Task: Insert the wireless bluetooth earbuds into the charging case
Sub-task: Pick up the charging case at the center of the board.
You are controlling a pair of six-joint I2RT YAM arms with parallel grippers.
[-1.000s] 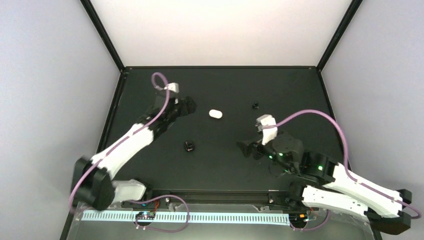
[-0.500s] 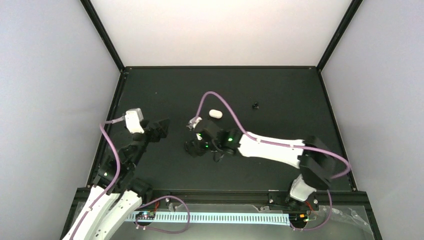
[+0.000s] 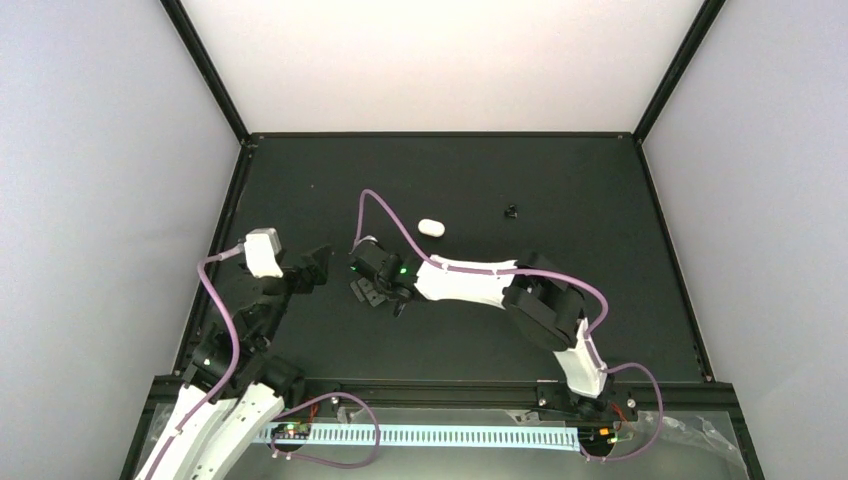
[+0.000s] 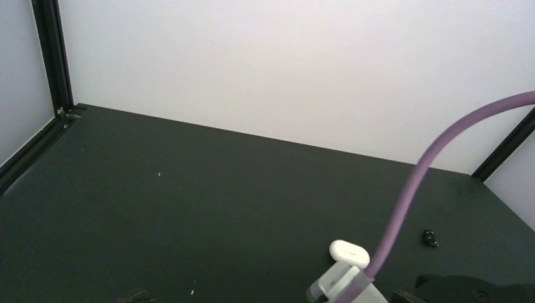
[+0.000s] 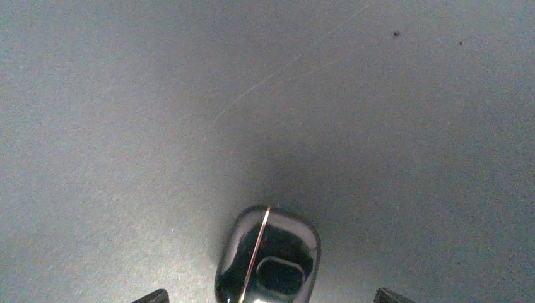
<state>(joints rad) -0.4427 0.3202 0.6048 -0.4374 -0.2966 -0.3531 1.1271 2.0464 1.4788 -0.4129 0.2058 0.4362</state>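
Observation:
The charging case (image 3: 431, 227) is a closed white oval lying at mid-table; it also shows low in the left wrist view (image 4: 349, 251). One earbud is in view. My right gripper (image 3: 372, 292) reaches across to left of centre and hangs low over a small glossy black squarish object (image 5: 268, 259). Its fingertips (image 5: 151, 297) stand wide apart on either side of that object without touching it. My left gripper (image 3: 320, 262) is open and empty near the table's left side, well left of the case.
A small black earbud (image 3: 511, 211) lies right of the case, also seen in the left wrist view (image 4: 429, 238). The right arm's purple cable (image 4: 404, 208) crosses the left wrist view. A black frame (image 3: 225, 230) edges the table.
The right arm swung from the right side across to left of centre, ending over the black object. The left arm pulled back from beside the case toward the left edge.

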